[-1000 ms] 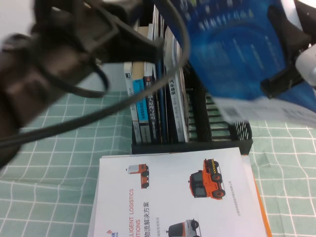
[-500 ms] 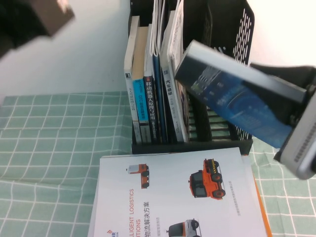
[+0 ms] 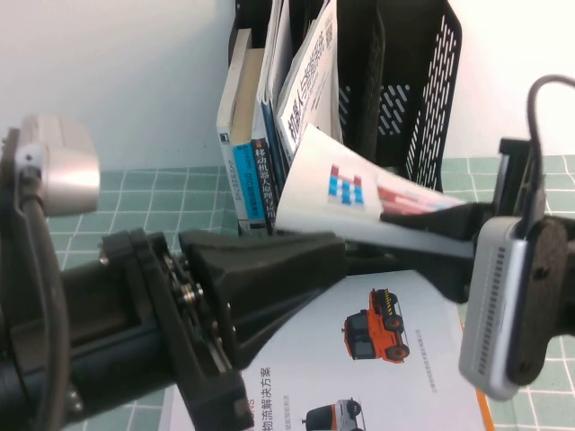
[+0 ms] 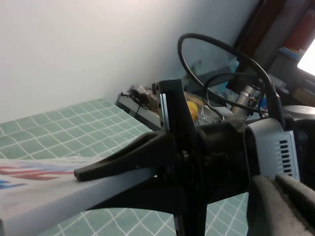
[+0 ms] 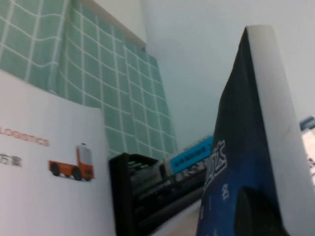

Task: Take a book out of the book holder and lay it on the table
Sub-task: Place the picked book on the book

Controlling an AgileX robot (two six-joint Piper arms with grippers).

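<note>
While mixed-colour books (image 3: 256,171) fill the left part of the book holder (image 3: 413,99), right gripper (image 3: 422,220) jaws pinch the book (image 3: 359,202); left gripper (image 3: 269,278) seemingly shut.

Bright, even light, soft shadows; left gripper (image 3: 269,269) close and blurry, book holder (image 3: 422,81) behind sharper.
</note>
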